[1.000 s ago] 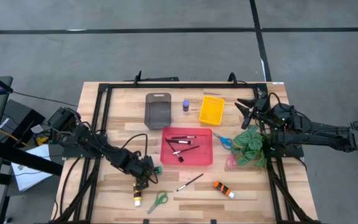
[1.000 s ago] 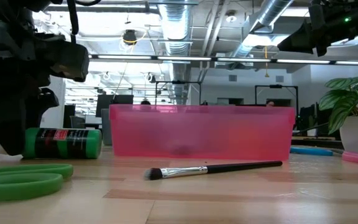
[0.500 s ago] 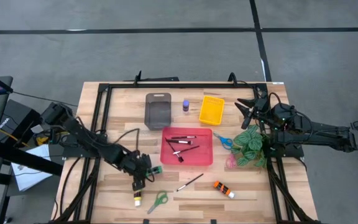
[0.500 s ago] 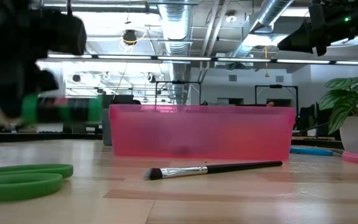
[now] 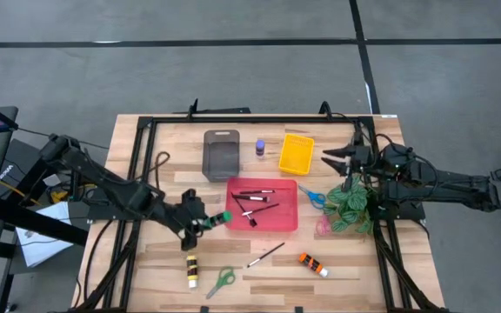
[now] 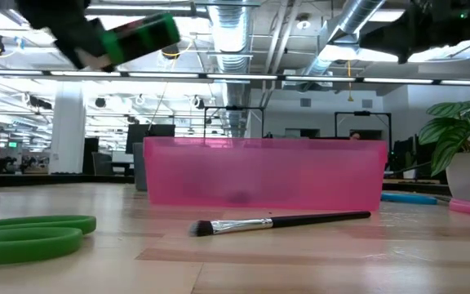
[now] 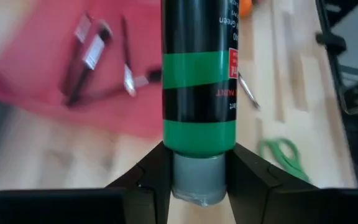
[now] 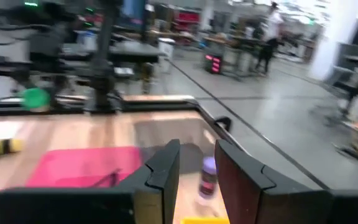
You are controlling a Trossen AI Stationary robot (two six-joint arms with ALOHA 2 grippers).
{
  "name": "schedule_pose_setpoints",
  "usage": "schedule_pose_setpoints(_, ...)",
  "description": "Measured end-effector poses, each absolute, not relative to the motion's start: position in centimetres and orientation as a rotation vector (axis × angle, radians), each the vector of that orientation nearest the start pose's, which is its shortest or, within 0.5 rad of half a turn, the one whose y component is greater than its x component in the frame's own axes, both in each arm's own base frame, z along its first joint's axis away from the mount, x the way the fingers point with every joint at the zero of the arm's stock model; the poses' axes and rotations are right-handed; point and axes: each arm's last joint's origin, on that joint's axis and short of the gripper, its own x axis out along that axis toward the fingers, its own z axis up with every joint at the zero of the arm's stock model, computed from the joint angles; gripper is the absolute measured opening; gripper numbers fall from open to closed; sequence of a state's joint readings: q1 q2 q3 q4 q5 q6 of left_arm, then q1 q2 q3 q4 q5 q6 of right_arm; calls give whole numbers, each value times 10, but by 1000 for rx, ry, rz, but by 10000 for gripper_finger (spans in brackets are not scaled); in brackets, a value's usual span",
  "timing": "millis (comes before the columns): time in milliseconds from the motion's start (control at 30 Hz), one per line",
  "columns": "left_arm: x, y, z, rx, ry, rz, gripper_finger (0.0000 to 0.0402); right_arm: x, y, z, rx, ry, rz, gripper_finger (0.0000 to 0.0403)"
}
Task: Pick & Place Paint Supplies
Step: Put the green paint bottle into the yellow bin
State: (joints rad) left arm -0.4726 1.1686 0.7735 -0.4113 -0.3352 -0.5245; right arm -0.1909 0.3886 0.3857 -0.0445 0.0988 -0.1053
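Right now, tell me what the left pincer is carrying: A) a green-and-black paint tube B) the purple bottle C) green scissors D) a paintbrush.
A: the left pincer is shut on the green-and-black paint tube, lifted off the table beside the red tray.

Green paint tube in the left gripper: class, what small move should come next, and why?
Probably carry it on over the red tray before opening. The left gripper holds the green paint tube lifted off the table beside the tray's left edge, and brushes already lie inside that tray.
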Motion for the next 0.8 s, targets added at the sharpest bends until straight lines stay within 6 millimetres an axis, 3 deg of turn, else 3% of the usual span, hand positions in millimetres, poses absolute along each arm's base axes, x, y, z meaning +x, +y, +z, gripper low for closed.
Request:
schedule_pose_setpoints(233,227,-67,243,-17,686,124,109,139,-25,256,-101,59,-191,127)
schedule_pose_setpoints(567,263,-24,236,195,605,211,109,193,-20,256,-116,144,-90,252)
schedule_pose_setpoints(800,285,-8,229,313,542,236,109,237,-10,257,-145,207,-22,271)
